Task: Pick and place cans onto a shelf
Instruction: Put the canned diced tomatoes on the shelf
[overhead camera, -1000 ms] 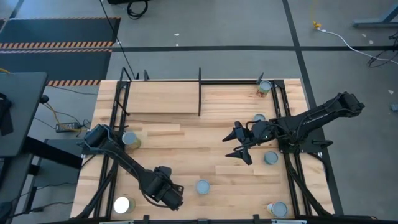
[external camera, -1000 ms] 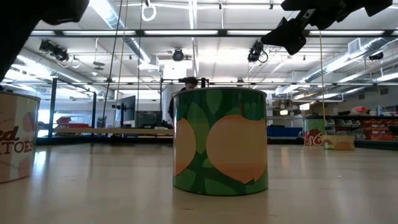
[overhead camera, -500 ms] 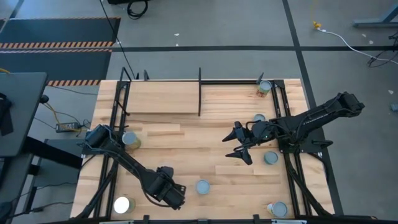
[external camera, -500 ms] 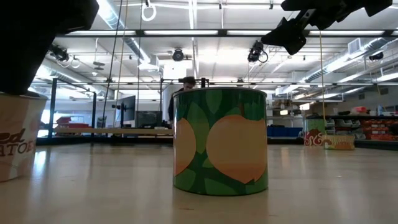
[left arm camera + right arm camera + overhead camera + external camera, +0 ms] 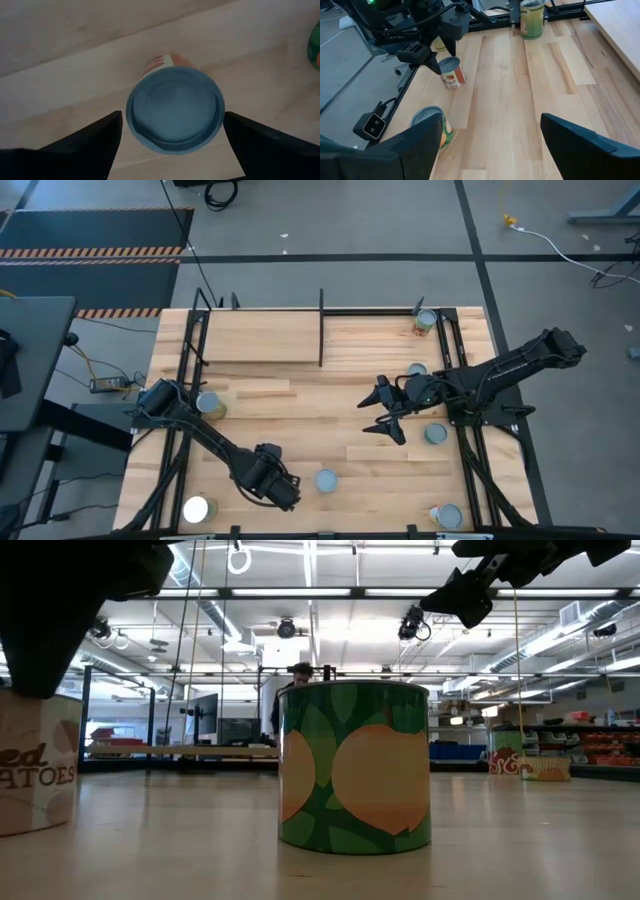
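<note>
While the shelf stands bare and every can sits on the surface, my left tool hovers open over a tomato can; my right tool waits open mid-surface.

The planked wooden surface stands on a grey floor crossed by dark lines. A hazard-striped mat lies beyond its far left corner, and a yellow-tipped cable trails at far right.

Left claw beside a can; right claw mid-table, spread.
</note>
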Controlling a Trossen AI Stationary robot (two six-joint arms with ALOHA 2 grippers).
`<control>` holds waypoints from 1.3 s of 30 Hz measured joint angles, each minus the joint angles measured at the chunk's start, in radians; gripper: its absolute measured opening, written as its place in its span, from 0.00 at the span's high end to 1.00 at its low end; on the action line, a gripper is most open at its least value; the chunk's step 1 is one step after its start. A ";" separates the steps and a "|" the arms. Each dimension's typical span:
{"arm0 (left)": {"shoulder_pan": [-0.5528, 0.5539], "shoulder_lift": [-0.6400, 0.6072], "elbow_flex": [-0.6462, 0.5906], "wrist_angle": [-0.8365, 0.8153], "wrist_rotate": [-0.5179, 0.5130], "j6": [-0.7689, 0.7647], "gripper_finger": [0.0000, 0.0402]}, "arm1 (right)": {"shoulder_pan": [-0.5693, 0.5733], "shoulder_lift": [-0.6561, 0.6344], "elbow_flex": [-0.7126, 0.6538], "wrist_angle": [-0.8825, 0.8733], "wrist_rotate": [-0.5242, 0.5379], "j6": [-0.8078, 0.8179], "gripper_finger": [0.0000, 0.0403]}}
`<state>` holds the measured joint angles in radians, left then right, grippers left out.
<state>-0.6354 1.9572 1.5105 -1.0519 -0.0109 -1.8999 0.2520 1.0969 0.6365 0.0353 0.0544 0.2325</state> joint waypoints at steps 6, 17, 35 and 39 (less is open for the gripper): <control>0.000 0.000 0.000 0.000 -0.014 0.002 0.12 | 0.000 0.000 0.000 0.000 0.000 0.000 0.15; 0.017 0.037 -0.036 0.095 -0.020 0.054 0.12 | 0.000 0.000 0.000 -0.003 0.000 0.018 0.15; 0.216 -0.120 0.028 -0.148 -0.047 0.487 0.30 | -0.044 -0.011 0.248 -0.378 0.037 0.003 0.16; 0.372 -0.226 0.029 -0.280 -0.096 0.701 0.30 | -0.050 -0.011 0.349 -0.496 0.086 -0.065 0.18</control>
<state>-0.2631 1.7313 1.5396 -1.3324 -0.1066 -1.1988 0.2018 1.0863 0.9851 -0.4612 0.1399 0.1678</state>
